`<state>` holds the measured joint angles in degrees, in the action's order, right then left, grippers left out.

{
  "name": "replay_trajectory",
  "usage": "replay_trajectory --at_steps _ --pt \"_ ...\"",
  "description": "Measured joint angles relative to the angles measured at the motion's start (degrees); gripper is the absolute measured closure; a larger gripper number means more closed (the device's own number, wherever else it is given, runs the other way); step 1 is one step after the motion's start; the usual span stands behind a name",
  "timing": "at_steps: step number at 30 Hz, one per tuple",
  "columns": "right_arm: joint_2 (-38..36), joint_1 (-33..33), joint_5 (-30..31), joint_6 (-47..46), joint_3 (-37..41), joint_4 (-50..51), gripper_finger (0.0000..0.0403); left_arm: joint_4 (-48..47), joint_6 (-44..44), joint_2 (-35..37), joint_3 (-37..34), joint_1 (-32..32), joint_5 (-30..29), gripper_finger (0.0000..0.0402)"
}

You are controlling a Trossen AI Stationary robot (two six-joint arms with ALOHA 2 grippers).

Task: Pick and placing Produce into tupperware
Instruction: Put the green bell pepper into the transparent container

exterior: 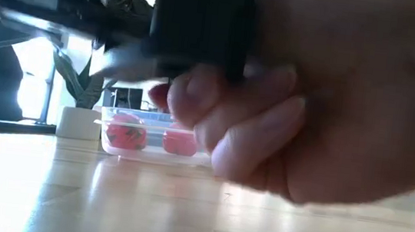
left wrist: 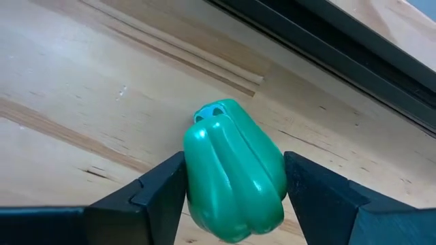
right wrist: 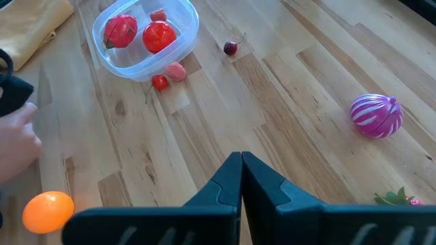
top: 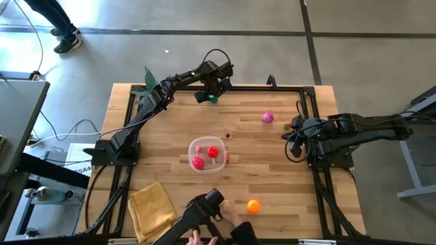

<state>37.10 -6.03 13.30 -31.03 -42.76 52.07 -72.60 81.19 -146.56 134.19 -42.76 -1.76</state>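
Observation:
A glossy green toy pepper sits between the fingers of my left gripper, which is out at the table's far edge. The round clear tub stands mid-table with red produce inside. A magenta striped piece, an orange one, a dark cherry and small red bits lie on the wood. My right gripper is shut and holds nothing; it waits by the table's right edge. My left gripper pinches the green pepper between its two fingers, one finger on each of the pepper's ribbed sides. The pepper's stem end points away from the wrist. Whether it rests on the wood or is lifted, I cannot tell.
A person's hand holds a dark device over the table's near edge and fills most of the low view. A folded yellow cloth lies at the near left. A potted plant stands at the far left corner.

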Motion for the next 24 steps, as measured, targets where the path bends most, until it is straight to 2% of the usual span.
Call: replay_trajectory --at_steps 4,14,18,24 --pt "0.01 -0.01 0.0 -0.02 -0.01 -0.01 0.0402 -1.72 -0.81 1.28 -0.09 0.04 0.07 0.0176" --pt "0.0 -0.02 -0.02 -0.01 0.0 -0.02 0.0402 -12.53 -1.57 11.82 -0.07 2.99 0.28 0.0176" --pt "0.0 -0.01 0.0 -0.01 -0.01 -0.01 0.0402 -17.55 -1.62 15.88 -0.01 6.84 -0.22 0.0176" --pt "0.02 0.0 0.0 0.0 0.0 0.0 0.0402 -17.42 -0.66 20.39 0.0 16.67 -4.01 0.017"
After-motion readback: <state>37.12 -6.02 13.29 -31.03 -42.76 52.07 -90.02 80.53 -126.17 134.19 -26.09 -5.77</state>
